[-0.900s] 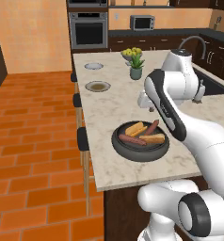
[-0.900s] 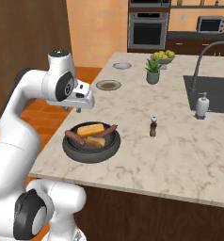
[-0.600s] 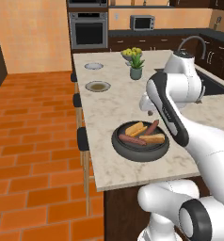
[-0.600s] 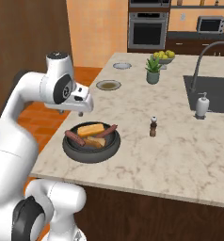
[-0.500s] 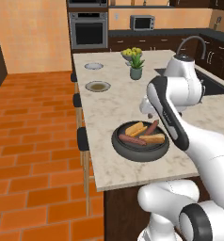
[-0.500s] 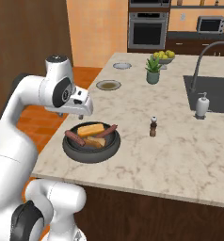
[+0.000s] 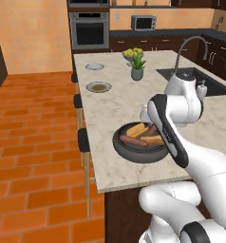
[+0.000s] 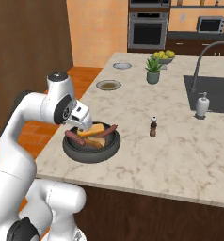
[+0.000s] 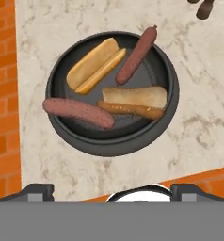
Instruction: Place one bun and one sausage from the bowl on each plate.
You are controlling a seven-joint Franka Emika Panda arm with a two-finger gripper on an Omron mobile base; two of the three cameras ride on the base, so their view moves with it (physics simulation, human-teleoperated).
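Note:
The dark bowl sits near the counter's front edge and holds both buns and both sausages. One bun lies at its upper left, the other bun in the middle. A sausage leans on the far rim and another sausage lies at the lower left. My gripper hovers straight above the bowl, open, with nothing between its fingertips. The hand hangs over the bowl, centred from left to right. Far up the counter are the olive-centred plate and the pale plate.
A pepper shaker stands right of the bowl. Further back are a potted plant, a fruit bowl, the sink with its faucet and a soap bottle. Dark stools line the counter's left edge over the orange floor.
The hand has come down closer over the bowl and the jaws have spread apart. The food in the bowl has not moved.

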